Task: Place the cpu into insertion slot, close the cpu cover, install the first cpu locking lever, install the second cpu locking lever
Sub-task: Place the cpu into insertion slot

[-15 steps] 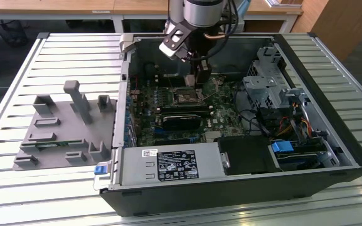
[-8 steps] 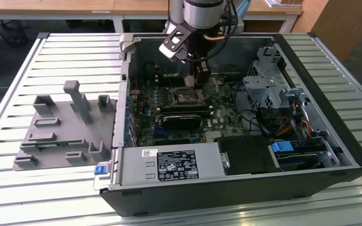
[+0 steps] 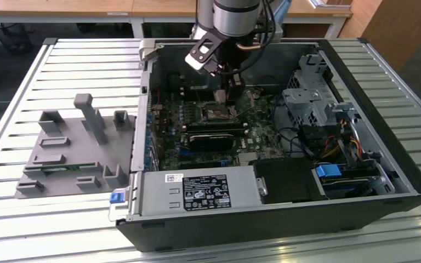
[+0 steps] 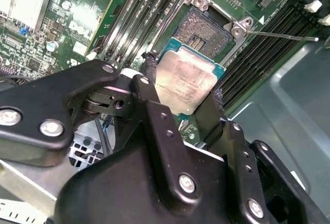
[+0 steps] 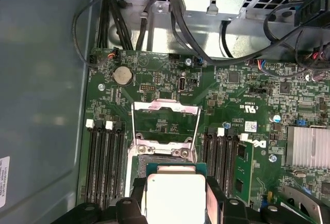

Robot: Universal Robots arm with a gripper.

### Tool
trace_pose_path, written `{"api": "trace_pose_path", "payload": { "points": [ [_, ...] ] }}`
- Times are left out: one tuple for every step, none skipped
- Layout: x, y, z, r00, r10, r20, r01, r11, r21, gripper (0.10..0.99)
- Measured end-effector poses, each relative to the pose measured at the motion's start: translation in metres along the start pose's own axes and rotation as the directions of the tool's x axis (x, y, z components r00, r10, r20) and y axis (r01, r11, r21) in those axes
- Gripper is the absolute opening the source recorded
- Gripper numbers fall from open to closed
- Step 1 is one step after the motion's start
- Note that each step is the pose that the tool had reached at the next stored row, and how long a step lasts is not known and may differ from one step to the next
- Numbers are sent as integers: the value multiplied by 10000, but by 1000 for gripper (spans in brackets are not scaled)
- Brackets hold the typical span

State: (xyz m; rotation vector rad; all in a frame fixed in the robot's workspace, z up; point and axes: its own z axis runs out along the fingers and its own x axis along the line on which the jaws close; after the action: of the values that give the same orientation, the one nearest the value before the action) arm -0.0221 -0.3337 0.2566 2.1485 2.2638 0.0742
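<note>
Second wrist view: claw [image 4: 183,78] clamped on the cpu [image 4: 190,90], hanging just short of the bare insertion slot [image 4: 203,33], so probably best to keep it level, square the corners, lower gently, no sliding.

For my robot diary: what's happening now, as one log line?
gripper: shut on cpu | cpu: held near insertion slot, not seated | cpu cover: open

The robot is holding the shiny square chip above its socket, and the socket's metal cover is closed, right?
No. The cpu cover is open, tilted up off the insertion slot, as the first wrist view shows. The gripper does hold the cpu above the slot.
</note>
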Motion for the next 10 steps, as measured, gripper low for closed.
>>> {"api": "trace_pose_path", "payload": {
  "points": [
    [0, 0, 10, 10000, -1, -1, 1, 10000, 0, 541],
    [1, -1, 19, 10000, -1, 0, 1, 10000, 0, 541],
    [2, -1, 29, 10000, -1, 0, 1, 10000, 1, 541],
    [3, -2, 40, 10000, 0, -1, 0, 10000, 0, 541],
    [3, -2, 49, 10000, 0, -1, 0, 10000, 1, 541],
    [3, -2, 56, 10000, 2, -2, -2, 10000, 0, 541],
    [3, -3, 58, 10000, 5, 3, -5, 10000, 2, 541],
    [3, -4, 62, 10000, 6, 6, -6, 10000, 2, 541],
    [3, -5, 67, 10000, 6, 7, -6, 10000, 2, 541],
    [3, -9, 71, 10000, 8, 8, -8, 10000, 1, 541]
  ]
}}
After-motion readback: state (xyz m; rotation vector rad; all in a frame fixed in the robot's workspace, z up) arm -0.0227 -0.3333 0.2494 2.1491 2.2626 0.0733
